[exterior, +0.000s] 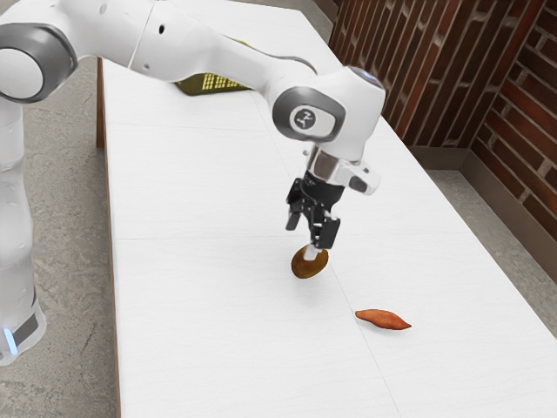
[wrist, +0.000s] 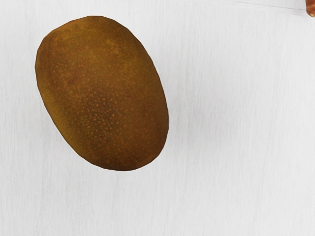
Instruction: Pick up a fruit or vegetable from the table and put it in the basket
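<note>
My gripper [exterior: 308, 233] is open in the exterior view, pointing down just above a brown, oval fruit [exterior: 305, 265]. Part of a light fingertip overlaps the fruit's upper edge there; whether it touches the fruit, I cannot tell. The wrist view has the same speckled brown fruit [wrist: 102, 93] lying under my hand. An orange-red, tapered vegetable [exterior: 383, 320] lies on the white table [exterior: 191, 305], nearer the exterior view's lower right. The olive-yellow basket [exterior: 218, 83] stands at the far part of the table, partly hidden behind my arm.
A corner of a reddish-brown thing [wrist: 310, 7] shows at the wrist view's edge. Beyond the table's long edge, on the exterior view's right, rises a brick wall [exterior: 513, 96]. My arm spans the table between the gripper and the basket.
</note>
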Controlling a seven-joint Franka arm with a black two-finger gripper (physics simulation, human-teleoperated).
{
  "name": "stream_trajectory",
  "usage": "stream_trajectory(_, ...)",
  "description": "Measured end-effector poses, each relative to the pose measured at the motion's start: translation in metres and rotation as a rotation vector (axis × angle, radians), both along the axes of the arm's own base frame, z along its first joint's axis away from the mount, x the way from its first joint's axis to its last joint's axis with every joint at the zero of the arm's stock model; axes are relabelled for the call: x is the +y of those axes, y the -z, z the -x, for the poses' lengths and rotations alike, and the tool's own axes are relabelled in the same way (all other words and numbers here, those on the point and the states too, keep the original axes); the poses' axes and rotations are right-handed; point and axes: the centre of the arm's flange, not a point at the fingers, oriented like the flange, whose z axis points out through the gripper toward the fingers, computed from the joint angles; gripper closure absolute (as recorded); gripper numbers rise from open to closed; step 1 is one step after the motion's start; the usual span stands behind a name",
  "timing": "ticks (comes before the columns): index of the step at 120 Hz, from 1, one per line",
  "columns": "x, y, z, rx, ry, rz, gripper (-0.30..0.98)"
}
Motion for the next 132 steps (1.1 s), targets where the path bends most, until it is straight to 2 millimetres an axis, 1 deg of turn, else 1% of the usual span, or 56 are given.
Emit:
stream_trajectory(25, -0.002, 0.017, 0.001, 0.024, -0.054, -0.011, 0.00)
stream_trajectory(60, 0.007, 0.032, -0.004, 0.042, -0.123, -0.016, 0.00)
stream_trajectory(85, -0.001, 0.034, -0.010, 0.000, -0.133, -0.022, 0.00)
stream_trajectory(92, -0.003, 0.040, -0.012, 0.003, -0.135, -0.020, 0.00)
stream_trajectory(103, -0.001, 0.044, -0.015, 0.001, -0.146, -0.018, 0.00)
stream_trajectory(120, 0.001, 0.043, -0.021, -0.026, -0.153, -0.023, 0.00)
stream_trajectory(132, 0.001, 0.047, -0.032, -0.037, -0.149, -0.019, 0.00)
